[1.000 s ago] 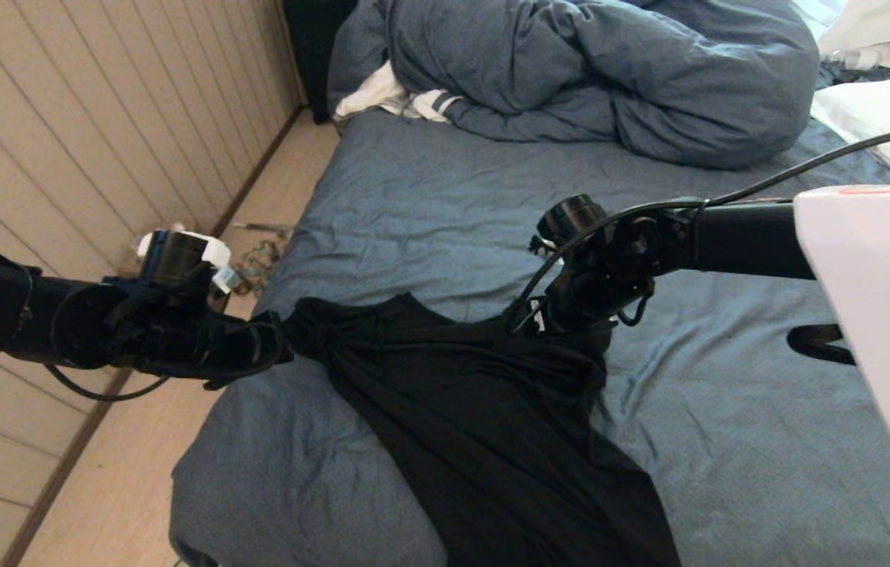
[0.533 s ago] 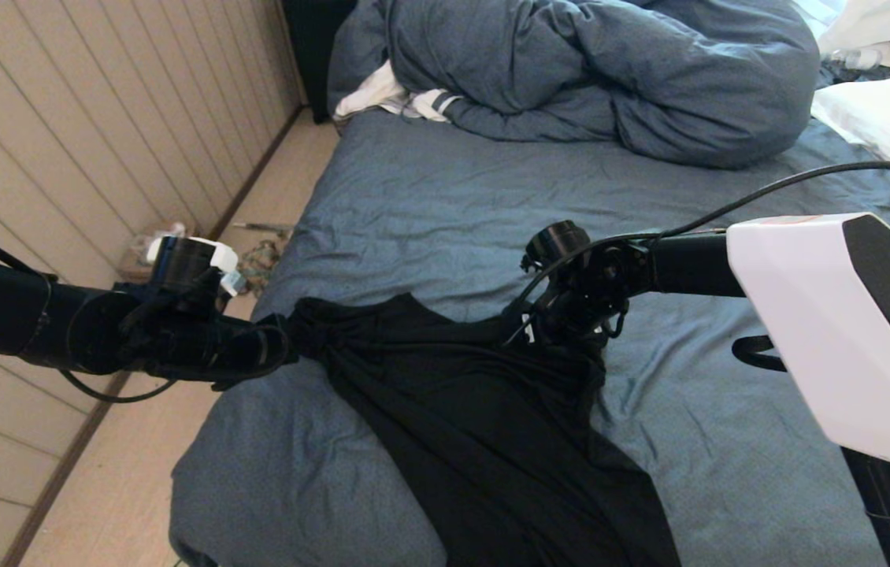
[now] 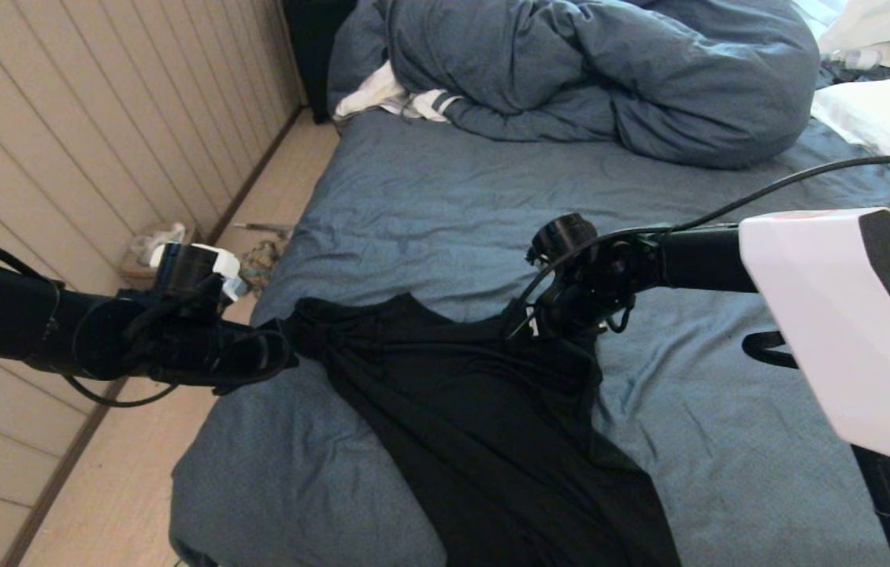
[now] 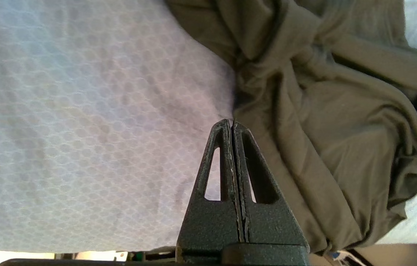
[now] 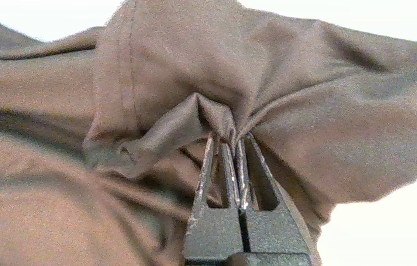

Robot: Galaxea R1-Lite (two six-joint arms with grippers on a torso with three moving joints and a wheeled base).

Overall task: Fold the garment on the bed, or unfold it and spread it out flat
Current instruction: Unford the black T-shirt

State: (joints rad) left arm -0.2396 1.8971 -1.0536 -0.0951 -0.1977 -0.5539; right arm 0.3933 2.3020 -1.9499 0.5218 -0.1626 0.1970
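Note:
The black garment (image 3: pixel 476 409) lies crumpled on the slate-blue bed (image 3: pixel 429 205), running from its middle toward the near edge. My left gripper (image 3: pixel 286 346) is at the shirt's left upper corner, where the cloth bunches toward it. In the left wrist view the left gripper (image 4: pixel 232 120) has its jaws pressed together, and folds of the garment (image 4: pixel 323 111) bunch together beyond its tip. My right gripper (image 3: pixel 559 331) is at the shirt's right upper corner. The right wrist view shows the right gripper (image 5: pixel 232 137) shut on a pinched fold of the garment (image 5: pixel 157 74).
A bunched blue-grey duvet (image 3: pixel 587 71) fills the far end of the bed, with a white striped cloth (image 3: pixel 390 98) beside it and a white pillow (image 3: pixel 886 118) at the far right. Floor clutter (image 3: pixel 256 256) lies by the panelled wall on the left.
My right gripper has closed on the shirt's fold; its arm dipped toward the cloth, then rose slightly. The left arm drifted a little lower, still shut at the shirt's corner.

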